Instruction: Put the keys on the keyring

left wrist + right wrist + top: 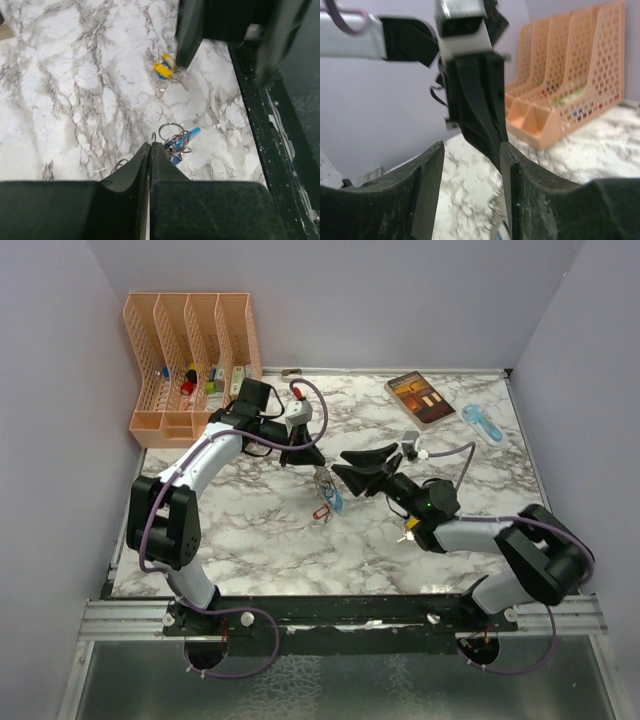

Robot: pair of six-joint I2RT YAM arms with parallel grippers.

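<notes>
The keyring, a bunch of thin metal rings with a light-blue piece and a red tag, hangs from my left gripper well above the marble table. In the left wrist view my left gripper is shut, with a thin ring poking out at its tips, and the bunch lies just beyond. My right gripper is open and faces the left one from the right. In the right wrist view its fingers straddle the left gripper's tips. Keys with a yellow cap lie on the table under the right arm.
An orange file organiser stands at the back left. A brown phone-like slab and a light-blue object lie at the back right. The table's black front rail runs close to the keys.
</notes>
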